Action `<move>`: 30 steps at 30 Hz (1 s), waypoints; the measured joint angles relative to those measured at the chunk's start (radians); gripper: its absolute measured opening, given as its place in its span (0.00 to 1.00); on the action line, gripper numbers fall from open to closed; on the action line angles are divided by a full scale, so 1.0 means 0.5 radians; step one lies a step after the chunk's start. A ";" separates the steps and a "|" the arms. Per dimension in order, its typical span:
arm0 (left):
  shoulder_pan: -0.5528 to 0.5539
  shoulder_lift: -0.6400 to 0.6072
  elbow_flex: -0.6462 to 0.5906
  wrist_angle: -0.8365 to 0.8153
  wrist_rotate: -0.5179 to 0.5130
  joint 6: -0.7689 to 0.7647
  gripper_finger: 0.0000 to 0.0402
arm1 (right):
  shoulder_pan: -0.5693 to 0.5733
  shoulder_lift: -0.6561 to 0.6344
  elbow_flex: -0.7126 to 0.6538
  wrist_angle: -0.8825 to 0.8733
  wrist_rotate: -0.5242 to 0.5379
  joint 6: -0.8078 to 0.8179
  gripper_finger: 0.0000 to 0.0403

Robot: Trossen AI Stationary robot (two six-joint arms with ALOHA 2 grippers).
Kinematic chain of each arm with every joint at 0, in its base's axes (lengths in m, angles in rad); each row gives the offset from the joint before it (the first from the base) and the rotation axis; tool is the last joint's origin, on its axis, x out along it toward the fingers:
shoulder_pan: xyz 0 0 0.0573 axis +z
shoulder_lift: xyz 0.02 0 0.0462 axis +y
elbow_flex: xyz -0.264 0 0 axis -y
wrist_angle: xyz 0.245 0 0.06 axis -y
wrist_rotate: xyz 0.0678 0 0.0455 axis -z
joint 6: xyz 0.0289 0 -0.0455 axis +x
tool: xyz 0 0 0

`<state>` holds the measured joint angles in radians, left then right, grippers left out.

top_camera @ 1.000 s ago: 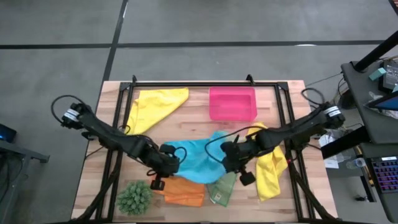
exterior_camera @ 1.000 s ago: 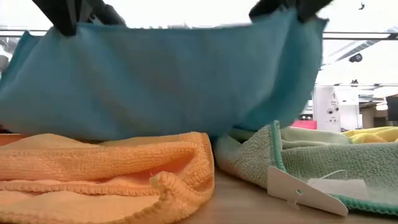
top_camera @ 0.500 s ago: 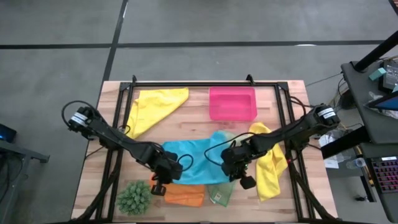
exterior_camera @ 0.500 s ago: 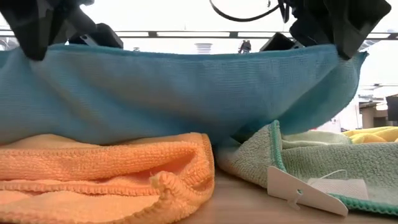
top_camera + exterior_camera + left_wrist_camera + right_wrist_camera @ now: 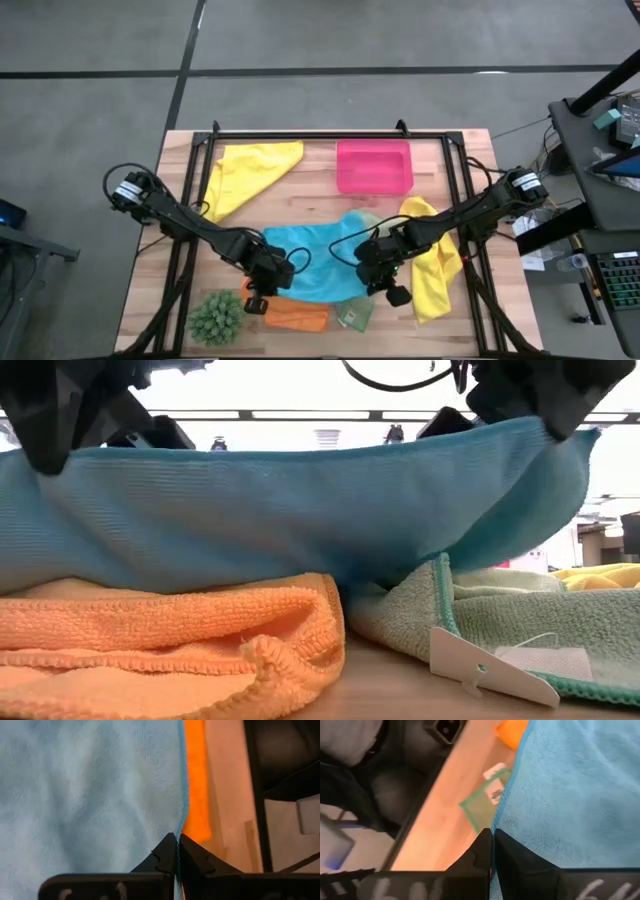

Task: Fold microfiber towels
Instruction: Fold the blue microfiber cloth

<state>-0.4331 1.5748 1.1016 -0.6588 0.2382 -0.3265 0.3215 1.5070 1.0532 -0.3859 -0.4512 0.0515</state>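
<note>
Both claws are down near the front of the bench [image 5: 450, 165], each pinched shut on an edge of the blue towel [image 5: 310, 262]. The left claw [image 5: 262, 288] grips the towel's left front corner, the right claw [image 5: 385, 283] its right front corner, and the cloth stretches between them. From table height the blue towel hangs as a wide band just above the other cloths, sagging slightly in the middle, with its held corners raised.

Under its front edge lies the orange towel [image 5: 296, 315], bunched into soft folds, and just beside that to the right the green towel [image 5: 357, 312] with a white tag showing. One yellow towel [image 5: 250, 172] lies spread at the back left of the bench. The other yellow towel [image 5: 436, 265] lies crumpled on the right, under the right arm. A pink tray [image 5: 374, 166] sits at the back centre, and a spiky green plant ball [image 5: 216, 317] rests at the front left corner.
</note>
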 joint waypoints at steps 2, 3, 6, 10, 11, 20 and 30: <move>0.035 -0.014 0.000 -0.066 -0.016 0.006 0.00 | -0.034 -0.018 0.001 -0.009 0.015 -0.027 0.02; 0.058 -0.019 0.000 -0.096 -0.021 0.024 0.00 | -0.055 -0.027 0.002 -0.010 0.022 -0.030 0.02; 0.126 -0.035 -0.003 -0.157 -0.072 0.135 0.00 | -0.124 -0.053 0.007 -0.072 0.153 -0.037 0.02; 0.236 -0.040 -0.004 -0.259 -0.194 0.340 0.00 | -0.228 -0.056 0.007 -0.236 0.397 -0.080 0.02; 0.267 -0.040 -0.005 -0.282 -0.220 0.386 0.00 | -0.255 -0.056 0.007 -0.265 0.437 -0.090 0.02; 0.576 -0.038 -0.074 -0.361 -0.491 0.619 0.00 | -0.485 -0.047 0.007 -0.322 0.572 -0.210 0.02; 0.757 -0.036 -0.269 -0.269 -0.525 0.618 0.00 | -0.628 -0.038 0.007 -0.327 0.717 -0.296 0.02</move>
<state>-0.0545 1.5566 0.9670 -0.7931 -0.0244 -0.0175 0.0074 1.4879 1.0565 -0.5491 -0.0929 -0.0964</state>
